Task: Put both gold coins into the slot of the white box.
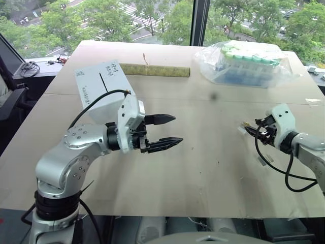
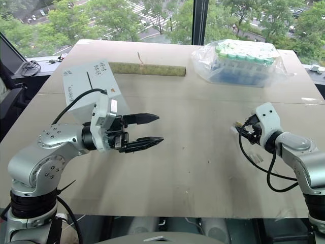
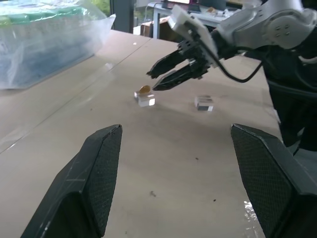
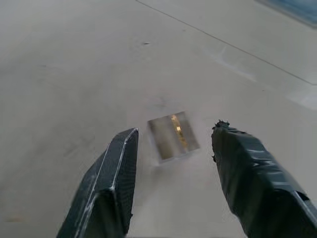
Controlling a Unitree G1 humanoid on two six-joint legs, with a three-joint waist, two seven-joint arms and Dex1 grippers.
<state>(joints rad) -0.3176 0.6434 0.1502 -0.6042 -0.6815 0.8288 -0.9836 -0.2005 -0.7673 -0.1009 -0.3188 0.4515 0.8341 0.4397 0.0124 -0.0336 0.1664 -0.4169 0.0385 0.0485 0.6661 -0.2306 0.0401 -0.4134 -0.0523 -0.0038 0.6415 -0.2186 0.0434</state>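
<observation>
The left arm reaches in from the near left corner, elbow bent and forearm level, its left gripper [image 1: 165, 131] pointing toward the robot's right with the two black fingers [image 3: 94, 173] spread well apart and nothing between them. The right arm comes in from the right edge, white wrist housing raised and black cable looping below the forearm; its right gripper [image 3: 154, 82] tilts forward and downward close to the surface, its fingers [image 4: 111, 178] parted with a visible gap, neither one pressed against anything.
</observation>
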